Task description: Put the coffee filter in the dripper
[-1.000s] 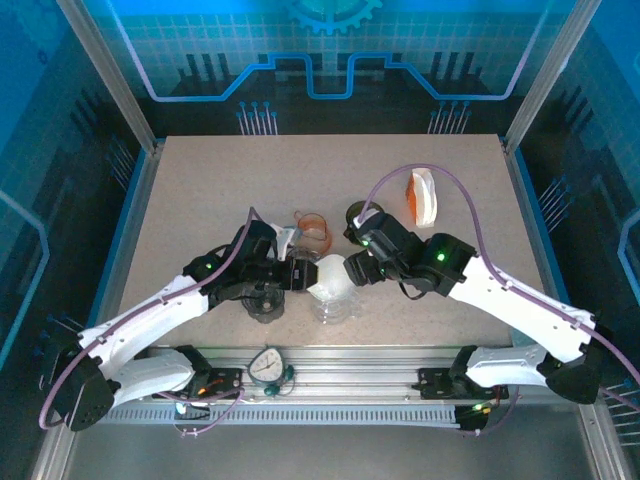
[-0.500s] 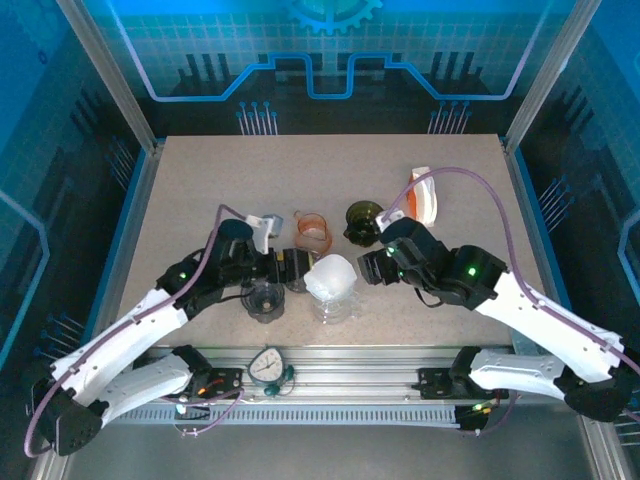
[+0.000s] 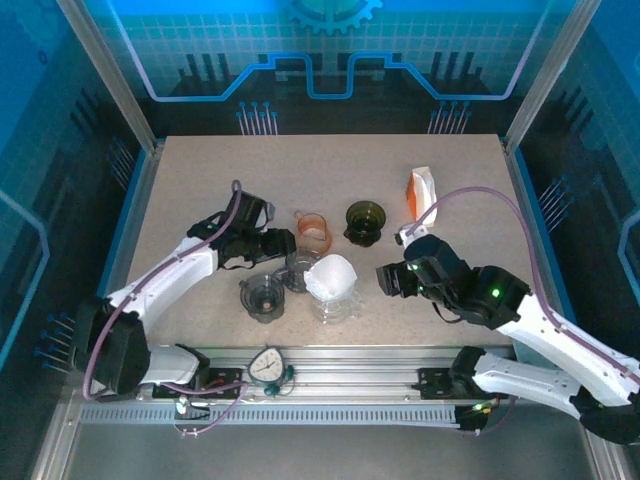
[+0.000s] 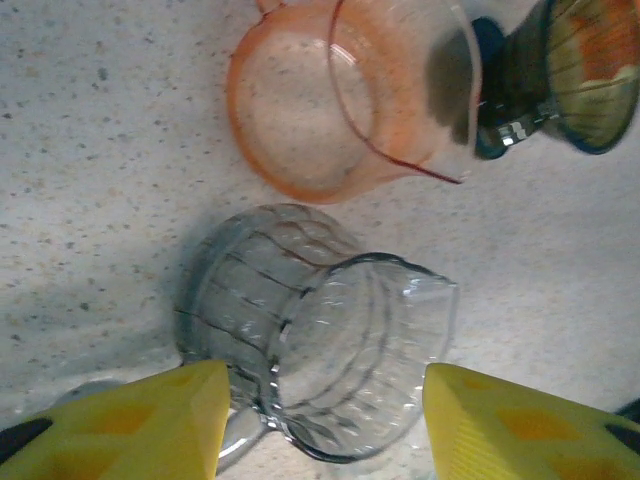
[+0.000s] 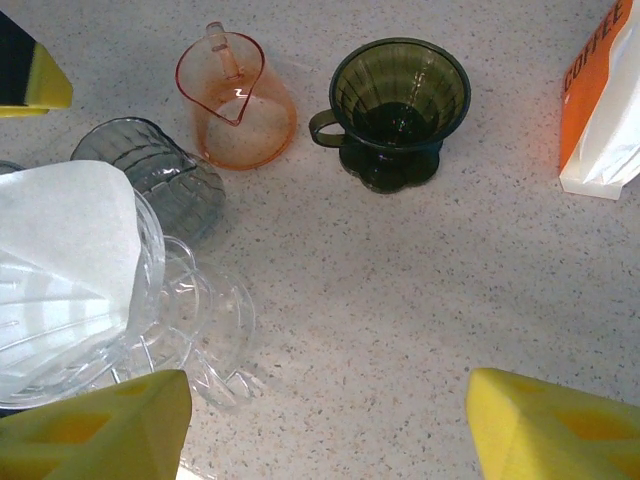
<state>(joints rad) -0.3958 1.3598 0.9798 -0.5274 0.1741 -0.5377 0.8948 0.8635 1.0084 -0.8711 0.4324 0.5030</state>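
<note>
Inside the clear dripper (image 5: 205, 315) sits the coffee filter (image 5: 62, 215), apparently.

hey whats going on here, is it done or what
The white paper filter already sits in the clear dripper near the front of the table. Neither arm holds anything: the left hand is open by a ribbed glass cup, and the right hand is open just right of the clear dripper. An orange pitcher, a green dripper and a coffee bag stand farther back.
</note>
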